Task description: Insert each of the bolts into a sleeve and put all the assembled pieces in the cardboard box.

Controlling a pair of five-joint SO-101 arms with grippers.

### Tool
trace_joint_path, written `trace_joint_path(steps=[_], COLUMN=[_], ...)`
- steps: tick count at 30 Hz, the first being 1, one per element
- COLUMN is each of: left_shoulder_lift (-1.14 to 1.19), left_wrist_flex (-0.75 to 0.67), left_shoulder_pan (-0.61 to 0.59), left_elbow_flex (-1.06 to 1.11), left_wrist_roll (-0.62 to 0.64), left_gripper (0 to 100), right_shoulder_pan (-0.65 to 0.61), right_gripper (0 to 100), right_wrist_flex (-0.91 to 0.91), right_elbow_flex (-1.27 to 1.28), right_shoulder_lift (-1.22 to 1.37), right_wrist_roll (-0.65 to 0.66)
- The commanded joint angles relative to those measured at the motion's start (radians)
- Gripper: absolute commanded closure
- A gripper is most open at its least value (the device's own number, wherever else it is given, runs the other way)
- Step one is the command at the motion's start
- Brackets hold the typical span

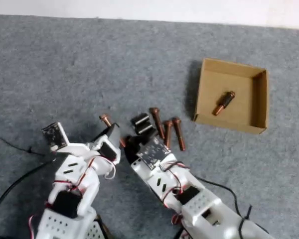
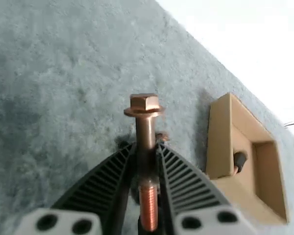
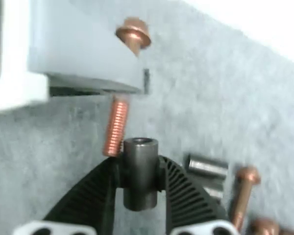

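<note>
The left fingers (image 2: pixel 112 171) pinched a bolt (image 2: pixel 146 122), the right fingers (image 3: pixel 186 191) a sleeve (image 3: pixel 138 166), tip beside mouth, seemingly for insertion.

Left hand (image 2: pixel 146 146) is clamped on a copper bolt (image 2: pixel 145 106), its ribbed fingers (image 2: pixel 112 176) pressing the shank from both sides. The hex head stands clear beyond the fingertips and the threaded end runs back between them. Past it lies the grey desk (image 2: pixel 54 88), and off to one side the cardboard box (image 2: pixel 220 137), with a dark sleeve (image 2: pixel 240 159) peeking over its wall.
</note>
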Motion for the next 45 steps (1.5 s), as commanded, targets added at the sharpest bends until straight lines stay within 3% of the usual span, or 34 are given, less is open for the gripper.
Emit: trace_joint_path(steps=[1,14,23,35,45], left_shoulder_lift=[-0.001,-0.007,-0.007,-0.007,-0.007], left_wrist_flex=[-0.017,-0.017,-0.014,-0.017,-0.017], left_shoulder_pan=[0.001,-0.068,-0.156,-0.159,-0.203], left_elbow_flex=[0.021,-0.012,-0.054,-0.028,-0.027], left_wrist_roll=[0.006,0.006,0.009,0.008,0.006], left_gripper=[100,100,100,100,100], right_shoulder_pan=[-0.01,-0.05,-0.045,-0.045,0.064], right_gripper=[99.4,99.4,99.4,99.4,99.4], right_wrist_flex=[0.027,0.337,0.354,0.463,0.914], right_elbow_flex=[0.127,0.128,0.128,0.125,-0.085], right_shoulder_lift=[-0.13,-0.358,-0.363,-0.364,-0.361], right_wrist_roll=[0.011,0.011,0.009,0.009,0.003])
